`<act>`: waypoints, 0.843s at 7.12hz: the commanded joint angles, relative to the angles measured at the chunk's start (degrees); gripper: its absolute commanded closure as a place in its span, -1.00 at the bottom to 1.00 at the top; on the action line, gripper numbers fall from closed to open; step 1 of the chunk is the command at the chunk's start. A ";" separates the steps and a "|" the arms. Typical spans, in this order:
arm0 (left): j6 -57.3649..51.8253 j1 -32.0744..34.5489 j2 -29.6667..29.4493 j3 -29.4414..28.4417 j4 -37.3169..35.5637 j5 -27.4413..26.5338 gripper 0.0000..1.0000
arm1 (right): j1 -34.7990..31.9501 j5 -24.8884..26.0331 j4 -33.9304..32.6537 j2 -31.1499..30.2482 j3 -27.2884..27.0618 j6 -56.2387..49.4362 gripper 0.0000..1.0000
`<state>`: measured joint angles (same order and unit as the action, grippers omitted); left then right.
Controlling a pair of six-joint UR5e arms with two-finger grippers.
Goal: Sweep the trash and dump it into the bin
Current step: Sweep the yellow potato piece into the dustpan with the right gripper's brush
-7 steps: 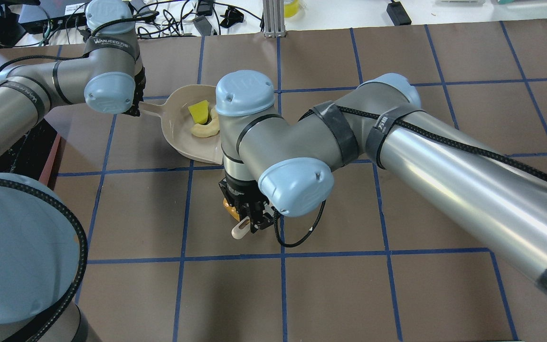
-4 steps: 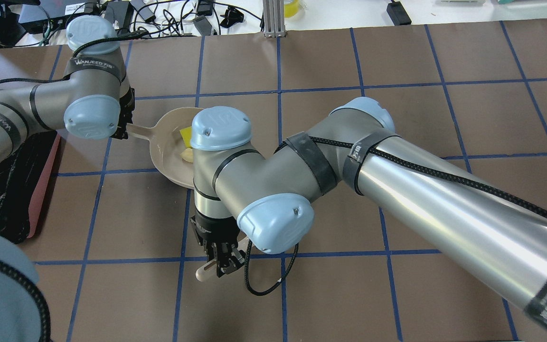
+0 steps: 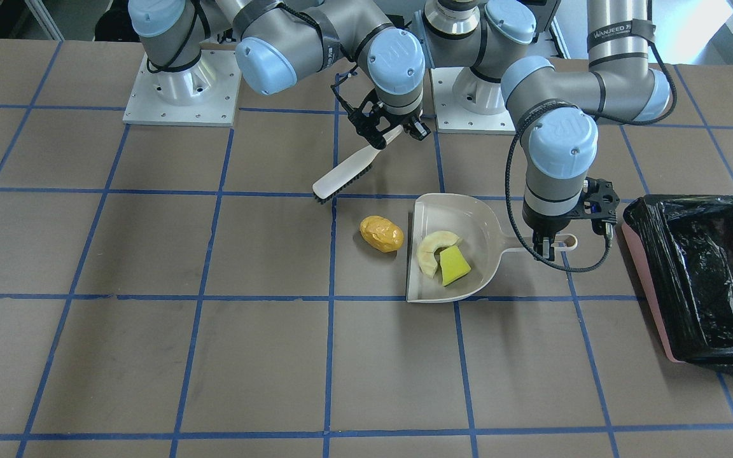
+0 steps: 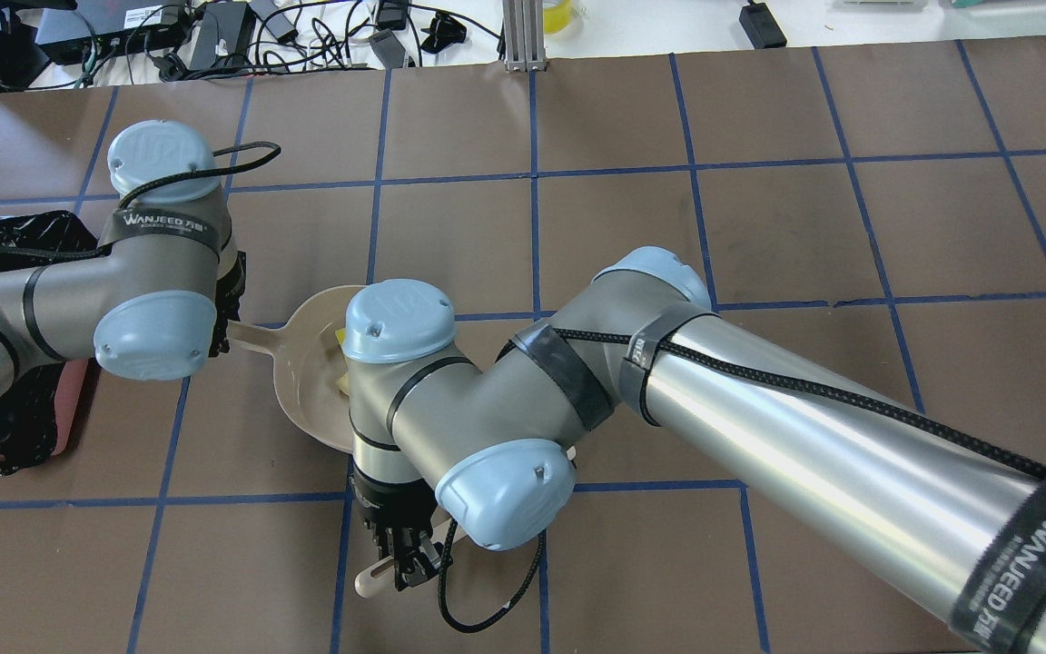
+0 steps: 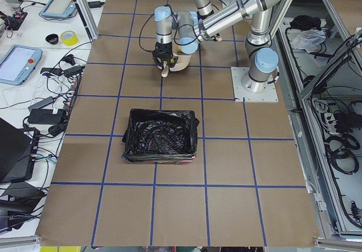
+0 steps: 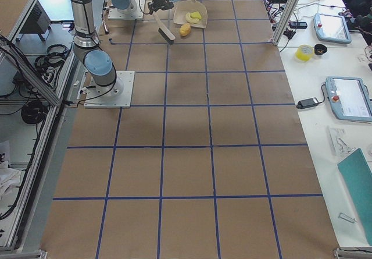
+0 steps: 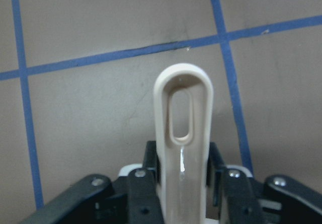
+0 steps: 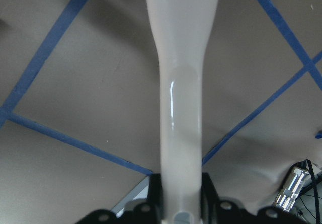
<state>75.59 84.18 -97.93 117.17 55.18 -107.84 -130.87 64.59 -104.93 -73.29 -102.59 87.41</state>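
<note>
Overhead, right arm (image 4: pixel 759 400) hides lump (image 3: pixel 381 233); bin (image 4: pixel 10 236) cut off.

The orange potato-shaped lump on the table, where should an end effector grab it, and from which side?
Grip the orange lump across its narrower middle, coming straight down from above. It lies on the table, long axis slanted, just clear of the dustpan, so both long flanks are free. It looks rounded and glossy, so a pinch near an end would likely slip.
</note>
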 commanded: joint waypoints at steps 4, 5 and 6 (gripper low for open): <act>2.81 0.37 1.07 6.41 -8.60 0.00 1.00 | -2.02 5.36 -5.45 1.22 -0.15 -39.76 0.98; 2.80 0.37 1.07 6.32 -8.69 0.00 1.00 | -2.02 9.98 -8.68 1.39 -0.15 -51.17 0.97; 2.80 0.37 1.07 6.32 -8.78 0.00 1.00 | -2.02 12.11 -9.50 1.83 -0.15 -60.77 0.96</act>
<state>78.42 84.55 -96.82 123.50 46.65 -107.85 -132.89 73.31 -112.51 -71.87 -102.76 39.67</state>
